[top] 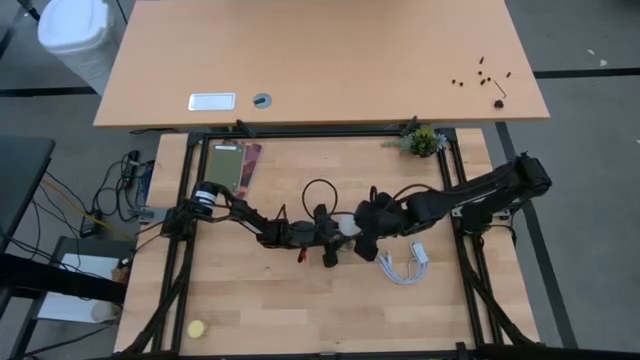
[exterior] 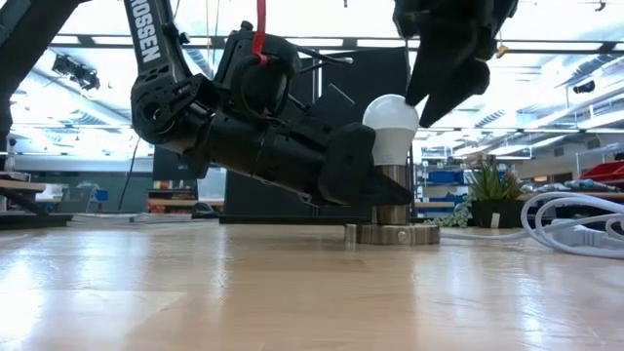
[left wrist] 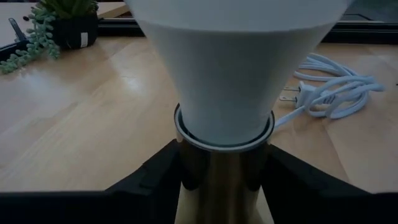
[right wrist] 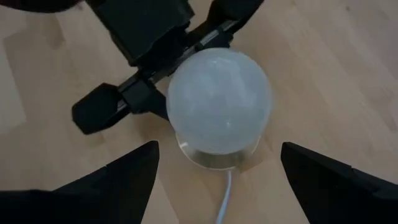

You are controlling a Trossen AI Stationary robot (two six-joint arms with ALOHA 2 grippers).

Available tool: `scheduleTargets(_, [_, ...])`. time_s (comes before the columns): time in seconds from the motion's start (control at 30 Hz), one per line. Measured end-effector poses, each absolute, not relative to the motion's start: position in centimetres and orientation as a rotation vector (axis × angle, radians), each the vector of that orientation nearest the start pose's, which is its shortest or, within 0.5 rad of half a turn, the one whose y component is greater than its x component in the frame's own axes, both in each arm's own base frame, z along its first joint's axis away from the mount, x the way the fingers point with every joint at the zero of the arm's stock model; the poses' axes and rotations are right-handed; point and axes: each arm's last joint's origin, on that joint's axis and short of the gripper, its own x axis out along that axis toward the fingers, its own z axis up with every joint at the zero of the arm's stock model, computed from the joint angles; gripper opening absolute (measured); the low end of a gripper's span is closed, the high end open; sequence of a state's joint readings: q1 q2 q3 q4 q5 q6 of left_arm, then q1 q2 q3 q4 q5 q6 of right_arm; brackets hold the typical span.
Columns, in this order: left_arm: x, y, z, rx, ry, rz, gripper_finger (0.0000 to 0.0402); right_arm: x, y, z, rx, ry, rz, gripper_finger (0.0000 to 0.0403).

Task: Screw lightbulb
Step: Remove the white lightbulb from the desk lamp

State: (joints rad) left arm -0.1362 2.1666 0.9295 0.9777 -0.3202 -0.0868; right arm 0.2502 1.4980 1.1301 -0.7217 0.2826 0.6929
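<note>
The white lightbulb (exterior: 390,122) stands upright with its base down in the metal socket (exterior: 393,232), whose round foot rests on the table near its middle. My left gripper (left wrist: 225,171) reaches in almost level from the table's left and is shut on the socket's neck below the bulb. My right gripper (right wrist: 217,168) hangs open above the bulb (right wrist: 219,99), pointing steeply down. Its two fingers stand wide on either side of the bulb's top and touch nothing. My left gripper pinches the socket's shiny upright neck (left wrist: 227,186) between its two fingers (left wrist: 158,174), just under the rim where the bulb (left wrist: 236,62) enters. The fingers come nearly level from the table's left, across the neck. The socket stands upright with its foot on the table.
A coiled white cable with plug (top: 405,265) lies just right of the socket. A small potted plant (top: 423,141) stands at the far right, a book and a phone (top: 235,165) at the far left, a yellow ball (top: 197,329) near the front left corner.
</note>
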Motion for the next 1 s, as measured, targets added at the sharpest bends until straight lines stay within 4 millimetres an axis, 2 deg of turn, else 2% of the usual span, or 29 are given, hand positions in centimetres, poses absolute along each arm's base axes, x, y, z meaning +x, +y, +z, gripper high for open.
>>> scheduleTargets(0.13, [39.4,-4.8,8.6,-0.027,0.239,0.194,0.0189,29.7,7.4,23.6,0.335,0.985,-0.409,0.0346])
scheduleTargets(0.43, [39.4,-4.9,8.6,-0.044,0.232,0.198,0.0189,31.4,8.8,21.4,0.208,0.848,-0.525,0.0346])
scheduleTargets(0.57, [39.4,-5.0,8.6,-0.048,0.229,0.194,0.0189,31.0,9.2,20.6,0.169,0.781,-0.579,0.0346])
scheduleTargets(0.83, [39.4,-5.1,8.6,-0.043,0.225,0.195,0.0188,29.6,9.6,16.9,0.159,0.581,-0.639,0.0346])
scheduleTargets(1.0, [39.4,-5.1,8.6,-0.045,0.224,0.196,0.0188,29.2,9.9,16.0,0.130,0.429,-0.614,0.0346])
